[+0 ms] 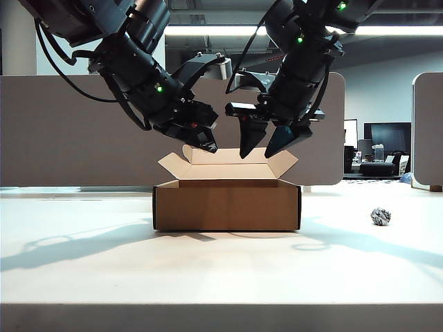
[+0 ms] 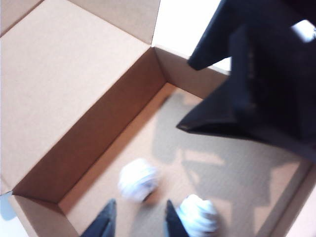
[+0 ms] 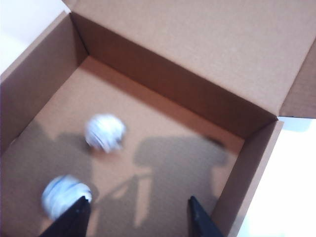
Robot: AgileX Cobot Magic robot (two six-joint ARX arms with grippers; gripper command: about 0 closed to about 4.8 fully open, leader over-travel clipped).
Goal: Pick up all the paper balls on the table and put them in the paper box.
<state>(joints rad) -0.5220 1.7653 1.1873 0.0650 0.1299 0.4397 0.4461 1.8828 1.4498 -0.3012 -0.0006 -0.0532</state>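
The brown paper box (image 1: 227, 207) stands open in the middle of the white table (image 1: 208, 277). Two paper balls lie blurred on its floor, seen in the left wrist view (image 2: 138, 180) (image 2: 198, 215) and in the right wrist view (image 3: 104, 132) (image 3: 61, 195). A third paper ball (image 1: 380, 216) rests on the table far to the right of the box. My left gripper (image 1: 208, 145) (image 2: 138, 212) hangs open over the box's left part, nothing between its fingers. Over the right part hangs my right gripper (image 1: 257, 153) (image 3: 138, 202), spread wide and empty.
The box's tan flaps (image 1: 187, 162) stand up and outward around the opening, close under both grippers. Grey-brown partition panels (image 1: 69, 131) close off the back of the table. The right gripper's dark body (image 2: 256, 89) fills one corner of the left wrist view.
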